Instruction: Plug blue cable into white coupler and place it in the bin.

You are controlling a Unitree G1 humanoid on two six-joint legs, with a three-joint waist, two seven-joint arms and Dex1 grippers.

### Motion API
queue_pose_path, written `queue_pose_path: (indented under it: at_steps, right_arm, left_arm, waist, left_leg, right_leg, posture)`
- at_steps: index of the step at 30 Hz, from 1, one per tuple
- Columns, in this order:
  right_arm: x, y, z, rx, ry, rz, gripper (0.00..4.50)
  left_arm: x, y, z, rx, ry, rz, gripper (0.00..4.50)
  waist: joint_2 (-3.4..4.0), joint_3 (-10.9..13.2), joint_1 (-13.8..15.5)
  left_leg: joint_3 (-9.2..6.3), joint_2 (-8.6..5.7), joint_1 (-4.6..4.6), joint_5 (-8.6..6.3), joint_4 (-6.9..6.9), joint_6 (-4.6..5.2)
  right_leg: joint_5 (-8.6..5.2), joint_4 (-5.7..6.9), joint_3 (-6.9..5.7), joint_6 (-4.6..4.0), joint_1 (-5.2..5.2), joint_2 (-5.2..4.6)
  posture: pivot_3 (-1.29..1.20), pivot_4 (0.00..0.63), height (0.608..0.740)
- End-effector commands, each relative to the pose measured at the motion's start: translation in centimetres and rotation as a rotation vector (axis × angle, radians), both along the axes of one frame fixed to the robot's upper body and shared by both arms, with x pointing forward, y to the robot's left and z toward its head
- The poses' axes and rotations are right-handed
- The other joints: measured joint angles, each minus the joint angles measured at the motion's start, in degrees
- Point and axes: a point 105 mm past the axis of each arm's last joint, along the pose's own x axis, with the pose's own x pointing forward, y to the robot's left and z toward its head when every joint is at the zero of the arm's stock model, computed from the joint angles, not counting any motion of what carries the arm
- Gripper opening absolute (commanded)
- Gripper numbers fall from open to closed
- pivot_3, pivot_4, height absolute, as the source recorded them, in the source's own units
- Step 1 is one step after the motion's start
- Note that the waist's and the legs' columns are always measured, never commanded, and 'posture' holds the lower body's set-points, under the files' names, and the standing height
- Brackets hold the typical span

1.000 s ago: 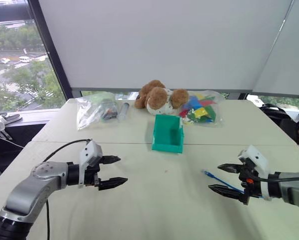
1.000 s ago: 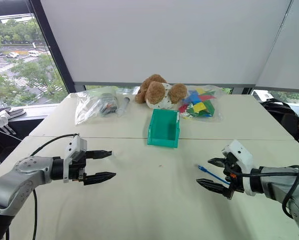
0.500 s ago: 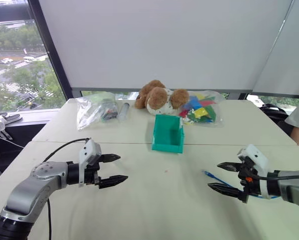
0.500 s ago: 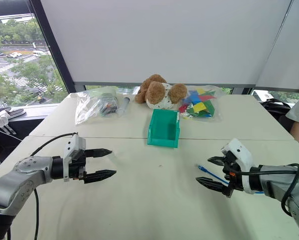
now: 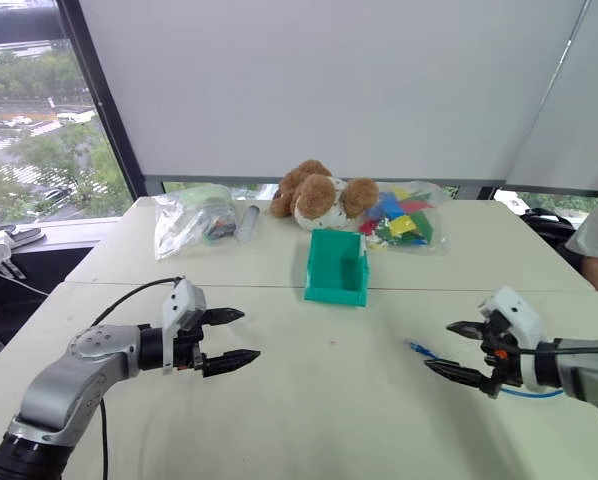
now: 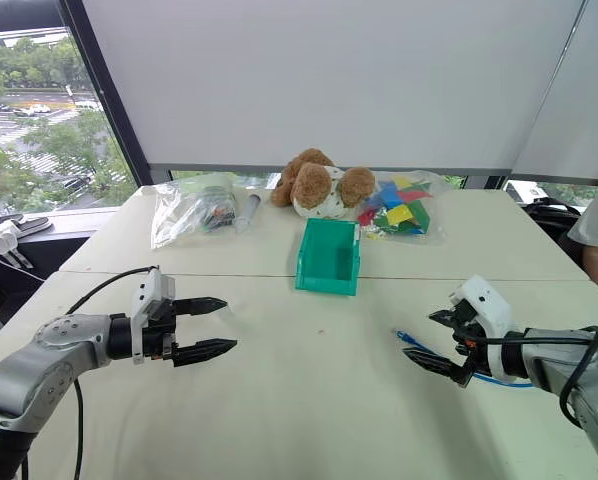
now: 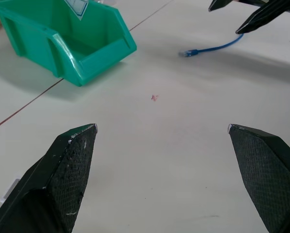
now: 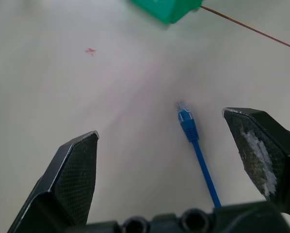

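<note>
We see a bright blue cable on the pale cream table, which carries a tiny red mark. The bin is teal-green. At the far side sits a brown teddy bear with a white belly, and to its right a clear bag of red, yellow, green and blue pieces. Both grippers have black fingers.

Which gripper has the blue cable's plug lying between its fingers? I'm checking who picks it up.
The right gripper: the blue cable lies on the table between its open fingers. The left gripper hovers far off.
</note>
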Motion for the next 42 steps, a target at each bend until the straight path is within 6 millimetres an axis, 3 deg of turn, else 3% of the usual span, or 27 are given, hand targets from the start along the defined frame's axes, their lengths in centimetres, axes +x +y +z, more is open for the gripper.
queue_pose_path:
  at_steps: [1, 7, 18, 21, 28, 33, 42]
  right_arm:
    - [-0.2, -2.4, -1.1, -0.054, 0.022, -0.048, 4.5]
    - [-0.7, -4.6, -4.2, -0.069, 0.073, -0.061, 4.5]
    - [0.7, -5.6, -6.8, -0.062, 0.11, -0.043, 4.5]
    - [1.0, -5.7, -7.1, -0.055, 0.113, -0.04, 3.7]
    - [1.1, -5.2, -7.7, -0.076, 0.137, 0.011, 0.13]
    - [1.5, -3.4, -6.9, -0.096, 0.1, 0.096, 0.02]
    - [1.4, 4.2, -3.5, -0.091, 0.014, 0.43, 0.02]
  left_arm:
    - [-0.1, -0.3, 0.5, 0.003, -0.03, -0.019, 4.44]
    - [-0.1, -0.4, 0.1, 0.004, -0.022, -0.02, 4.44]
    - [0.1, -0.3, 0.0, 0.016, -0.027, -0.018, 4.44]
    - [0.1, -0.3, -0.1, 0.019, -0.028, -0.017, 4.5]
    - [0.0, 0.0, 0.0, 0.027, -0.032, -0.007, 4.5]
    - [-0.1, 0.2, 0.0, 0.031, -0.031, -0.003, 4.5]
    - [0.1, -0.1, 0.1, 0.039, -0.031, -0.024, 4.5]
  waist:
    - [0.0, 0.0, 0.1]
    - [0.0, 0.0, -0.3]
    - [-0.02, 0.0, -0.5]
    - [-0.02, 0.0, -0.5]
    - [-0.05, 0.0, -0.5]
    - [-0.08, 0.0, -0.6]
    - [-0.01, 0.0, -1.4]
  left_leg:
    - [0.0, -0.01, 0.0, 0.0, 0.01, 0.0]
    - [0.06, -0.01, 0.02, -0.01, 0.12, 0.02]
    - [0.09, 0.0, 0.09, -0.01, 0.29, 0.02]
    - [0.09, 0.0, 0.17, -0.01, 0.3, 0.02]
    - [0.09, 0.01, 0.8, -0.04, 0.28, 0.05]
    - [0.08, 0.03, 0.8, -0.04, 0.28, 0.04]
    - [0.08, 0.06, 0.73, -0.04, 0.15, 0.04]
  right_leg:
    - [0.0, 0.0, 0.0, 0.0, 0.01, 0.0]
    - [0.03, 0.07, 0.0, 0.05, 0.02, 0.01]
    - [0.03, 0.36, 0.03, 0.06, 0.02, 0.04]
    - [0.03, 0.36, 0.03, 0.06, 0.11, 0.03]
    - [-0.1, 0.22, 0.07, -0.15, 0.78, -0.05]
    - [-0.09, 0.23, 0.11, -0.14, 0.77, -0.13]
    - [0.0, 0.24, 0.14, 0.04, 0.59, -0.14]
  posture:
    - [0.0, 0.15, 0.74]
    - [0.0, 0.15, 0.74]
    - [0.0, 0.15, 0.74]
    - [0.0, 0.15, 0.74]
    - [0.0, 0.15, 0.74]
    - [0.0, 0.15, 0.74]
    - [0.0, 0.15, 0.74]
